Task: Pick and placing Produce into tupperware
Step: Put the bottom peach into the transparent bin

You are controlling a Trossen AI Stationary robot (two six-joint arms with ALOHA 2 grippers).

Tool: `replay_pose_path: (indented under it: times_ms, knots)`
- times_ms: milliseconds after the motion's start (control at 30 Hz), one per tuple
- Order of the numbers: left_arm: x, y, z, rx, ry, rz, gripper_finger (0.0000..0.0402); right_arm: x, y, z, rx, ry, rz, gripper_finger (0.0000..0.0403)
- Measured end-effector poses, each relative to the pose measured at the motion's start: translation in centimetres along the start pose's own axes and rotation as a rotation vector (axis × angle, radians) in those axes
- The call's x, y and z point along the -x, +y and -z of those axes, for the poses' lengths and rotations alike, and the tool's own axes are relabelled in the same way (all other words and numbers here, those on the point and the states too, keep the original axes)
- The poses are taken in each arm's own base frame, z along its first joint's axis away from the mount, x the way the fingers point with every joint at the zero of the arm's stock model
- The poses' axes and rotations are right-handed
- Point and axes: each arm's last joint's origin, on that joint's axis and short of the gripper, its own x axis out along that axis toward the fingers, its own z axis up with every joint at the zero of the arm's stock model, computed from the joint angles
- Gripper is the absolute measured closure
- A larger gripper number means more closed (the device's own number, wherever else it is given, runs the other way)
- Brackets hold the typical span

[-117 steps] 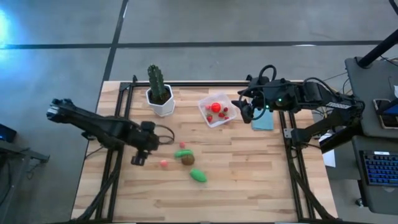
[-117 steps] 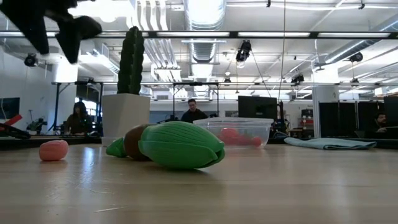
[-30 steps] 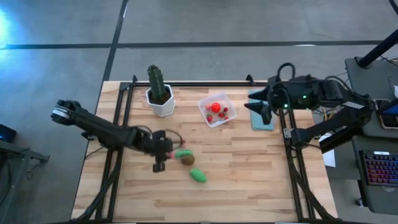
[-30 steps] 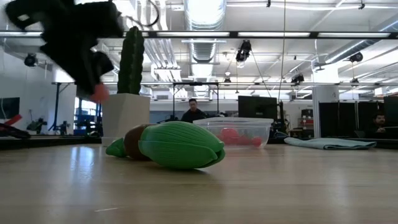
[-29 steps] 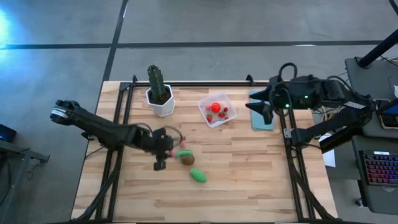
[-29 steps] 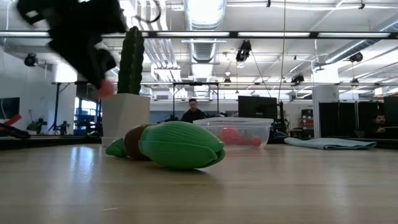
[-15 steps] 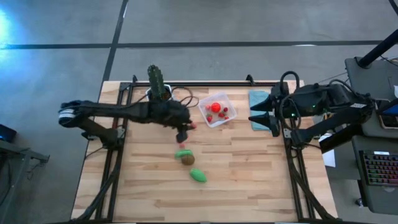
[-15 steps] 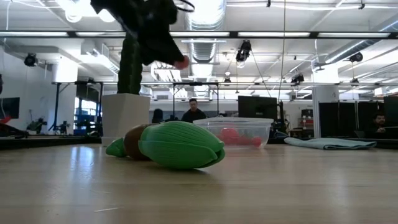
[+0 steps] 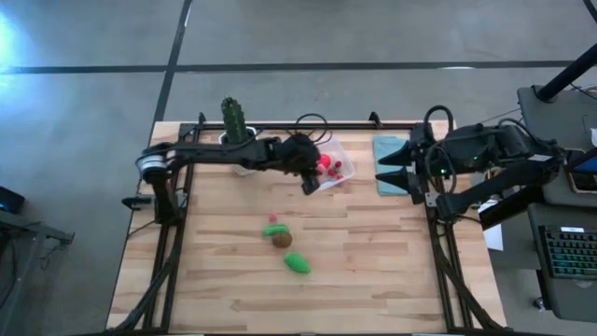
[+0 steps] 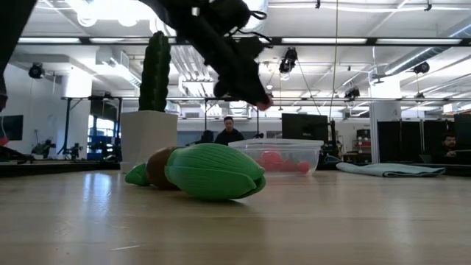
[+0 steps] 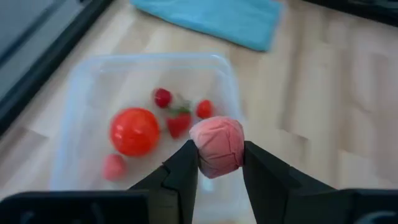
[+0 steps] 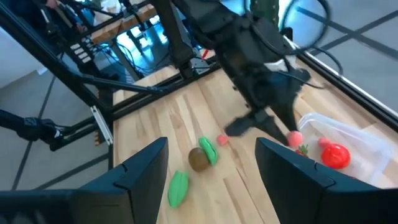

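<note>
Left gripper (image 9: 311,179): we see it clamped on a pink ball (image 11: 217,147), held above the tupperware's near edge.
Tupperware (image 9: 341,159): sits by the cactus (image 9: 233,119), holding red pieces (one large red ball (image 11: 133,131)).
Loose produce: green pieces and brown ball (image 9: 282,239) mid-table.
Right gripper (image 9: 384,171): fingers apart, over the blue cloth (image 9: 390,152).

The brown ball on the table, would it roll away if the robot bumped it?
Probably a little. The brown ball looks round, so a nudge should set it rolling. But it lies right against a green piece, which would likely stop it on that side. It looks like a small toy, so it is probably light and easy to knock away.
</note>
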Motion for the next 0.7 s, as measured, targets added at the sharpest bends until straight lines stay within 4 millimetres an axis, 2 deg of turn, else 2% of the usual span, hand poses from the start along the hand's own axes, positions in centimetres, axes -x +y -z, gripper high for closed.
replay_pose_path:
  times_ms: [233,600,700]
  knots:
    - [-3.0,0.1,0.0,-0.016,0.027,-0.14,0.0304,1.9,-0.5,0.1,0.025,-0.029,-0.029,0.017]
    - [-3.4,0.4,0.8,-0.01,0.061,-0.19,0.0303,3.4,-1.3,0.4,0.057,-0.041,-0.001,0.017]
    - [-3.5,0.5,1.1,-0.011,0.072,-0.199,0.0288,3.4,-1.4,0.4,0.068,-0.042,0.005,0.017]
